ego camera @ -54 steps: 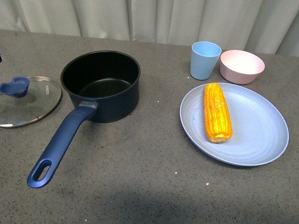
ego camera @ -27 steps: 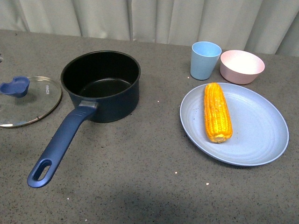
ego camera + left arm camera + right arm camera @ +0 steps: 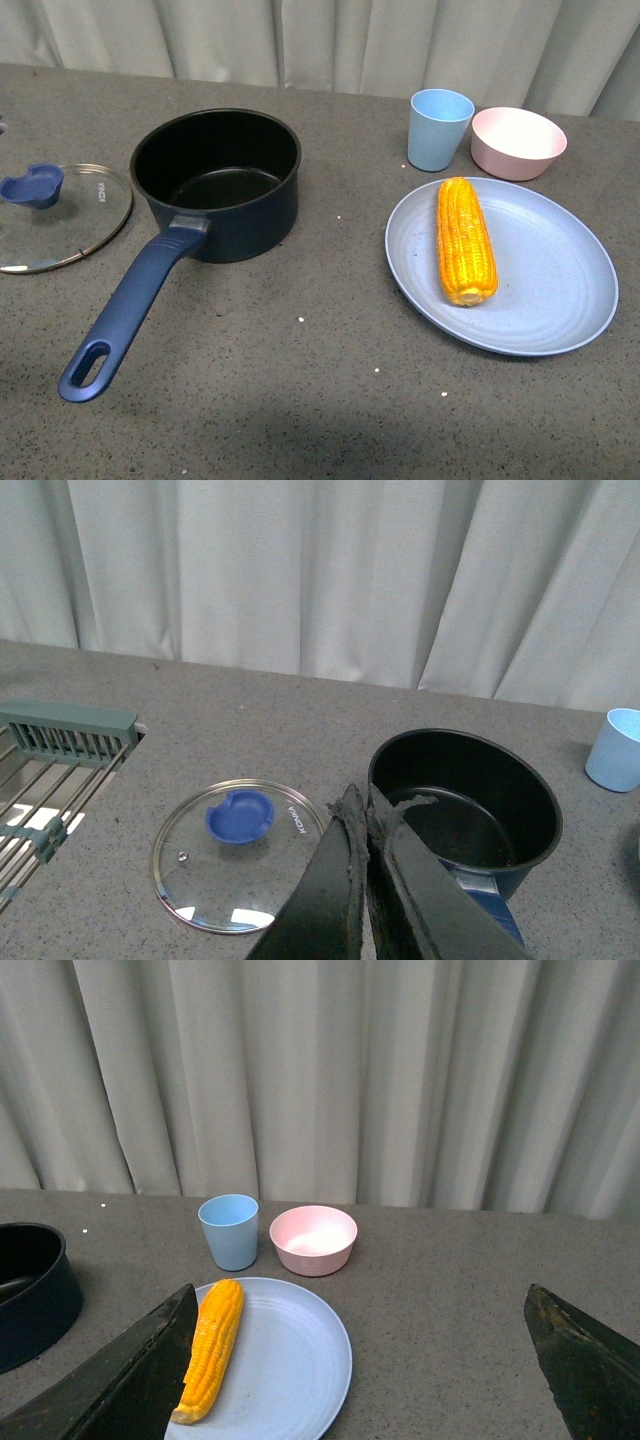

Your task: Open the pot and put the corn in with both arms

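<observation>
The pot [image 3: 215,180] sits open on the desk's [image 3: 320,410] left side, its glass lid [image 3: 75,220] flat by the left edge. The corn [image 3: 465,240] lies on a blue plate [image 3: 560,300] at the right, with a cup [image 3: 440,128] and a pink bowl [image 3: 517,142] just behind. The left gripper [image 3: 365,800] is pinched together and the right gripper [image 3: 360,1300] is spread wide.

The glass lid [image 3: 70,225], left of the pot [image 3: 240,220], runs off the front view's edge. From the left wrist, the closed left end effector [image 3: 367,805] covers most of the pot's handle; the blue cup [image 3: 615,748] beyond the pot is cropped.
</observation>
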